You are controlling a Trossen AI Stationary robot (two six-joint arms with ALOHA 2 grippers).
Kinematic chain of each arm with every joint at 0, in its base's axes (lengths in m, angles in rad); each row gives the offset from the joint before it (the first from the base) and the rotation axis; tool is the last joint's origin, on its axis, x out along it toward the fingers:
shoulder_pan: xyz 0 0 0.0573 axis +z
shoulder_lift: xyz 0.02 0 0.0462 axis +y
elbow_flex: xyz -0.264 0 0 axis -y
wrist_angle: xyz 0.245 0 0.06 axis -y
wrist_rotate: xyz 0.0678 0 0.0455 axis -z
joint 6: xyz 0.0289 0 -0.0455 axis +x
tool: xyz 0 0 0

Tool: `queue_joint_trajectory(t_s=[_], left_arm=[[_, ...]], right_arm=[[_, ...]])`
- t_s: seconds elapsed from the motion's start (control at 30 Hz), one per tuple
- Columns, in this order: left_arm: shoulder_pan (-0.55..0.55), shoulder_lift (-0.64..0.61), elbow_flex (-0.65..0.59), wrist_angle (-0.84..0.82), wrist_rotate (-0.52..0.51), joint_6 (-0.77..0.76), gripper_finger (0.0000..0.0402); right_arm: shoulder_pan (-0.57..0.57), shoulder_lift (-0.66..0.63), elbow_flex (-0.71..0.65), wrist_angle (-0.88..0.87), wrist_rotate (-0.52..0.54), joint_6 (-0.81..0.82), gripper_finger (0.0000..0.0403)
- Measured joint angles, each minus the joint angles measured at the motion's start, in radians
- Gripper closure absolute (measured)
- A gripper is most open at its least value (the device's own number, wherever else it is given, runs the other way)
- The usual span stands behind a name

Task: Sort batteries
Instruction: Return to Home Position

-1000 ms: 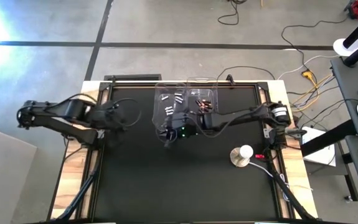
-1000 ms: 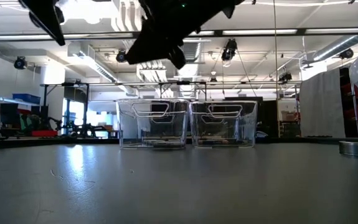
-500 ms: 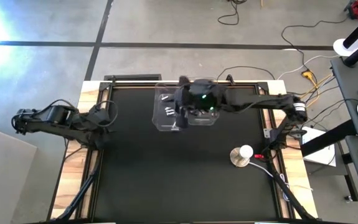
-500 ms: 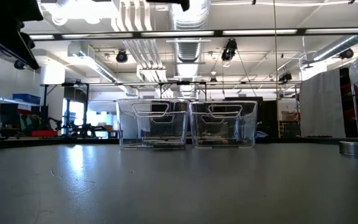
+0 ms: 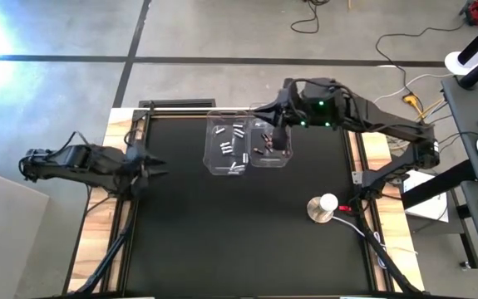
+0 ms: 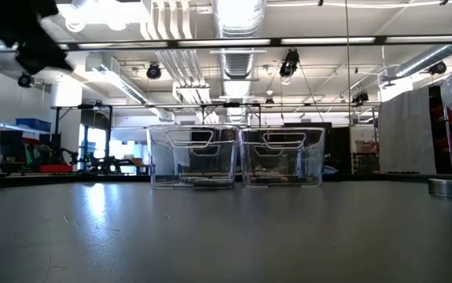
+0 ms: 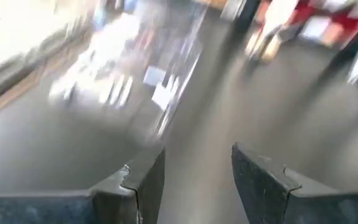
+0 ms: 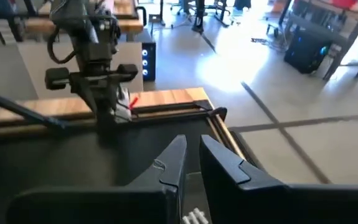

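Batteries (image 5: 239,130) lie plain in high view; wrist views show left fingers (image 7: 135,186) wide, right fingers (image 8: 172,165) narrowly parted.

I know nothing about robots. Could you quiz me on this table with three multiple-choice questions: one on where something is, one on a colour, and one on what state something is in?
1. Where do the silvery-white batteries lie?
A. On the floor
B. In the left clear bin
C. Held in a gripper

2. What colour is the top of the round metal disc?
A. Red
B. Green
C. White

3. How is the left gripper standing?
A. Open, holding nothing
B. Shut on a battery
C. Shut on a red clip

Answers:
1. B. The high view shows the pale cylinders inside the bin on the left arm's side.
2. C. From above, the disc's top shows white against the dark table mat.
3. A. The left wrist view shows the two fingers apart with only the table between them.
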Motion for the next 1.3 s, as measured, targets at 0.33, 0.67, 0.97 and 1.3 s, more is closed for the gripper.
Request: queue_joint_trajectory(t_s=[0.33,0.67,0.97,1.3], left_arm=[[0.001,-0.01,-0.115,0.612,0.059,0.364,0.0238],[0.001,-0.042,-0.332,1.035,0.195,0.324,0.0238],[0.002,-0.042,-0.493,1.238,0.195,0.277,0.0238],[0.002,-0.071,-0.513,1.243,0.196,0.287,0.0238]], right_arm=[[-0.008,-0.051,0.0,-0.078,-0.004,0.074,0.0364],[0.004,-0.085,-0.007,-0.077,-0.01,0.063,0.0364],[0.054,-0.099,-0.131,0.079,-0.011,0.111,0.0364],[0.12,-0.187,-0.438,0.452,-0.006,0.232,0.0364]])
